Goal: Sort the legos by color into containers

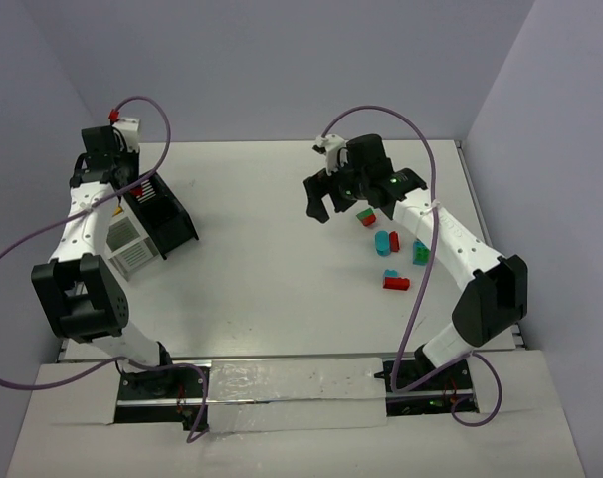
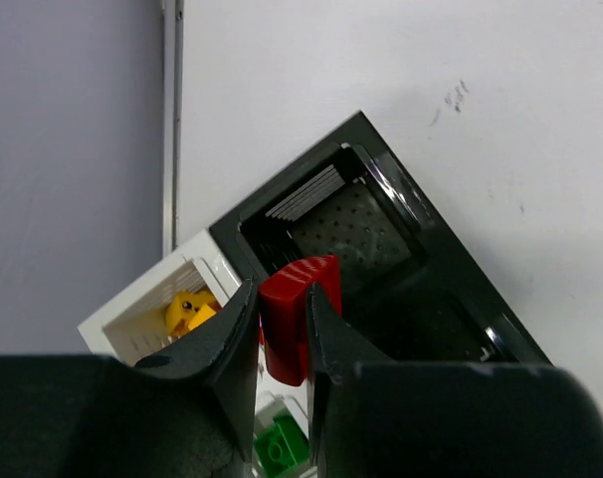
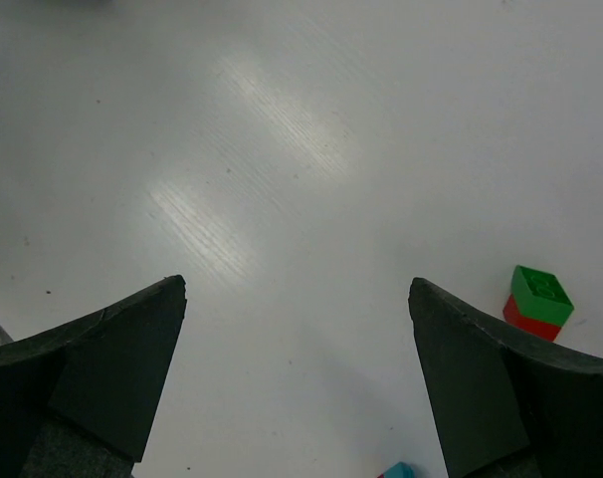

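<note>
Red lego [image 2: 298, 321] btwn left gripper [image 2: 282, 295] jaws

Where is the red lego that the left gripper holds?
In the left wrist view, the red lego is pinched in the left gripper at the table's left, above the border between the black container and the white container holding yellow bricks.

**Where your three cams are pointing**

Your top cam sits high behind the arm bases [image 1: 147, 373], looking down over the whole table [image 1: 272, 289]. The left wrist cam hangs close over the black bin [image 2: 381, 249]. The right wrist cam faces down at the tabletop. Its green-on-red brick [image 3: 538, 302] also shows from the top.
</note>
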{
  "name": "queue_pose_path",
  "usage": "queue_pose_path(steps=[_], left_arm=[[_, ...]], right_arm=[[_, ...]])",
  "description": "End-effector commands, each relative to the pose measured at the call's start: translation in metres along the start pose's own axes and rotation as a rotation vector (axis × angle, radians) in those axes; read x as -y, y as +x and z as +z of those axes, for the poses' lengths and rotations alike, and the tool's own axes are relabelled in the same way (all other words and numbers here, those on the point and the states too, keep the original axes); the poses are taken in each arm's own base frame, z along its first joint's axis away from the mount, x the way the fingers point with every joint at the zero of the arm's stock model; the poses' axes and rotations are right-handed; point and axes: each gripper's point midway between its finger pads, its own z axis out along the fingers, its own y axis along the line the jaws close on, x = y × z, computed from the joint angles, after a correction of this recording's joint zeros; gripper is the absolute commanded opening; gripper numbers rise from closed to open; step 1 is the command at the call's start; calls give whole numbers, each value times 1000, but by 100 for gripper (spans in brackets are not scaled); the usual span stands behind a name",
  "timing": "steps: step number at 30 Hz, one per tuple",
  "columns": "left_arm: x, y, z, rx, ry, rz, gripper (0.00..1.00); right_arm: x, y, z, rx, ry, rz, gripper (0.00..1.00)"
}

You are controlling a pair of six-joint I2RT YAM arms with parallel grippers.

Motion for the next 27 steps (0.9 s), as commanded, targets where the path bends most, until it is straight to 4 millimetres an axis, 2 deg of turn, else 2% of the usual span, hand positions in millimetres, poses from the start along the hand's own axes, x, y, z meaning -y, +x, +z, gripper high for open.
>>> queue_pose_path(steps=[1, 4, 6, 9, 10, 15, 19, 25, 27], left_arm=[[-19, -38, 4, 109, -69, 12, 1], [-18, -31, 18, 74, -64, 17, 11], [-17, -29, 22, 68, -60, 18, 30], [-16, -29, 24, 67, -58, 16, 39], [-15, -30, 26, 67, -55, 13, 45], [-12, -34, 28, 68, -33, -3, 70], [-11, -46, 18, 86, -13, -11, 77], [0, -71, -24, 185, 71, -13, 80], [10, -76, -40, 213, 127, -11, 84]], right_arm=[[8, 1, -18, 17, 26, -10, 100], [19, 12, -23, -14, 53, -20, 100], [27, 28, -29, -60, 63, -36, 100], [39, 40, -35, -92, 84, -45, 100], [45, 47, -38, -108, 96, -47, 100], [71, 63, -33, -161, 159, -26, 97], [97, 76, -16, -219, 225, 0, 93], [145, 94, 15, -302, 304, 74, 87], [160, 103, 24, -324, 313, 91, 86]])
